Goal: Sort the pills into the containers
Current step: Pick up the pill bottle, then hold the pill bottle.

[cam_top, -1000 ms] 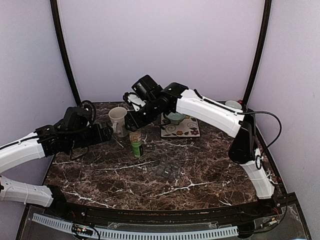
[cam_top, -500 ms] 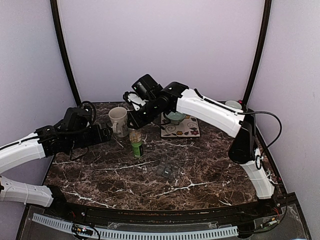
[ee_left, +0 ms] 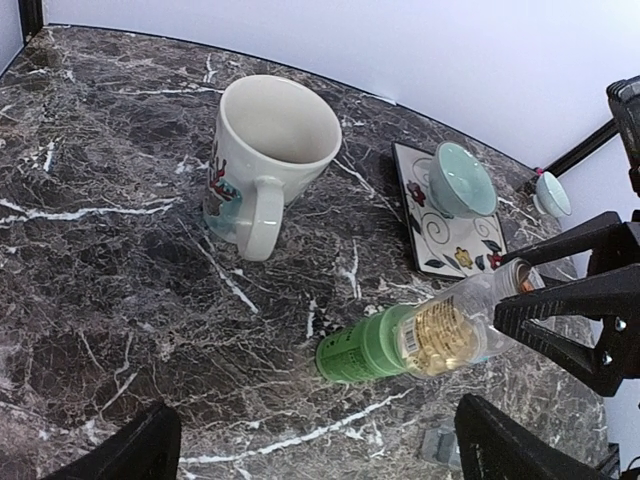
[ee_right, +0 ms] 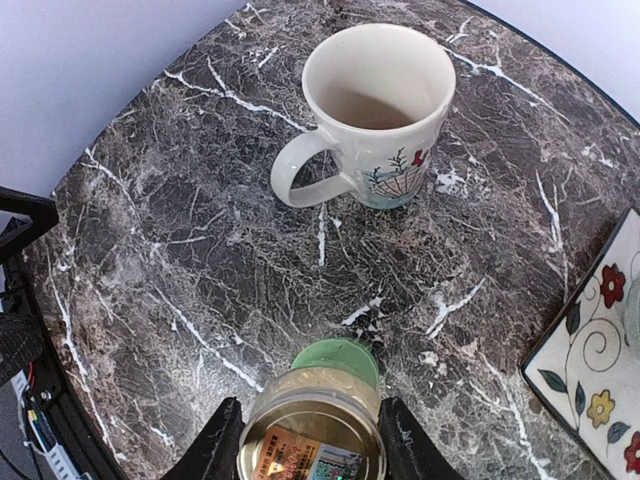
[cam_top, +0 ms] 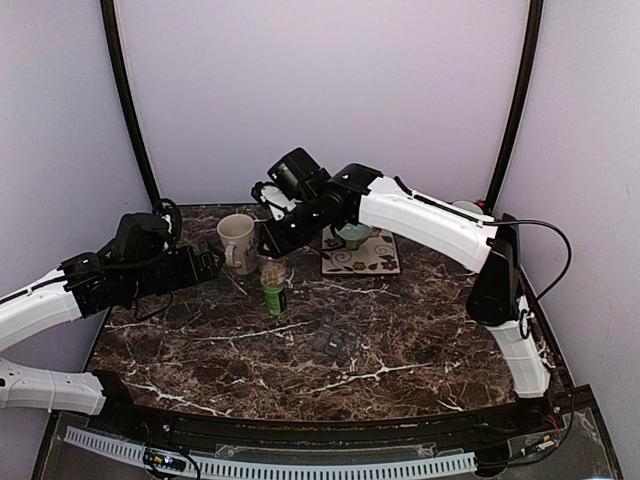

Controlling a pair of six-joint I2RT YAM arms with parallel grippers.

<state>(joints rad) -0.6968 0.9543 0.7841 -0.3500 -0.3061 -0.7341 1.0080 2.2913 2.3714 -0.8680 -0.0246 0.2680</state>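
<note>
Dark marble desk (cam_top: 420, 320), lilac walls behind. R jaws clamped on top of clear bottle (cam_top: 270, 276), which is upright, green lower part touching desk. Pills (ee_left: 440, 338) show thru its wall as tan-yellow mass next to green part. L jaws released, spread wide, near bottle & cream mug (ee_left: 265, 160). Containers (cam_top: 335, 340) lie on desk closer to arm bases, well apart from both jaws. Pale green bowl (ee_left: 460, 180) sits on floral tile (ee_left: 455, 258).
</note>
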